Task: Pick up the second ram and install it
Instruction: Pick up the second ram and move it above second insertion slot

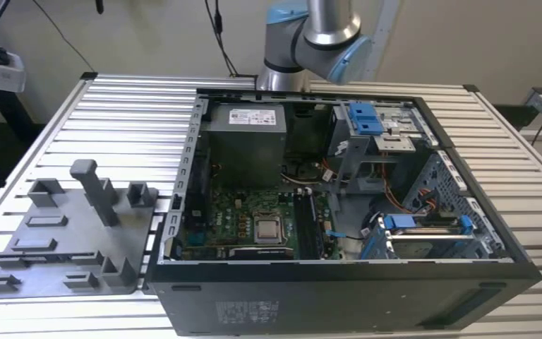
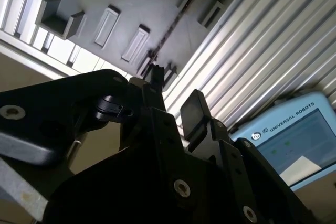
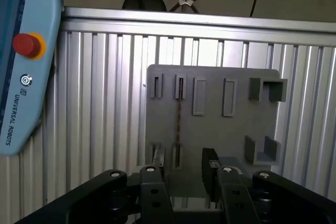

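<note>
In the exterior view the grey holder plate lies on the ribbed worktop at the exterior view's left. The open computer case stands just beside the plate, on the exterior view's right.

In the first wrist view the second ram is seen standing on edge on the holder plate. It appears as a thin dark line across the plate, carried at each end by a slotted block. It is seated there and not yet lifted.

The stick is judged to be light and stiff, but fragile: a thin board that tolerates no bending or twisting, with smooth faces that could slip. It is best taken by its two flat faces, near the middle of its length between the end blocks, with the contact edge left untouched. Because it is so thin edge-on, little room is left for misalignment.

A joint of the arm is seen behind the case, well apart from the plate. The wrist is turned to face the plate, with the gripper apart from it. The jaws are spread with nothing between them, and the ram's line runs toward the gap. A blue teach pendant with a red button is seen off the plate's edge.
</note>
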You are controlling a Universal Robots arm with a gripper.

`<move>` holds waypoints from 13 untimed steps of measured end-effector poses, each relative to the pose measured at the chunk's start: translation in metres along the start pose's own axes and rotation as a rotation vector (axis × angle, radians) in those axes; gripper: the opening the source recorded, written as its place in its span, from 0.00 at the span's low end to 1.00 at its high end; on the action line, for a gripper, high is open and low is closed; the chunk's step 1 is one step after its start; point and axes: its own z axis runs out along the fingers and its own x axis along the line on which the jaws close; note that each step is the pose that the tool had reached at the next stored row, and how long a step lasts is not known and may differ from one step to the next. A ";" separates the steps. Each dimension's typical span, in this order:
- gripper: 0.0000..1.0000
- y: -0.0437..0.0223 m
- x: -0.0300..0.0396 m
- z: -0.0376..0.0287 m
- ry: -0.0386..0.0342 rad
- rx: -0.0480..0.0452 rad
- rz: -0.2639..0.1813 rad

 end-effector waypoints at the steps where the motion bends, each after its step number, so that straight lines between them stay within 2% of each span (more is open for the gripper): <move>1: 0.42 0.0000 0.0000 0.0020 -0.0002 0.0001 0.000; 13: 0.42 -0.0001 -0.0001 0.0226 -0.0014 0.0002 0.000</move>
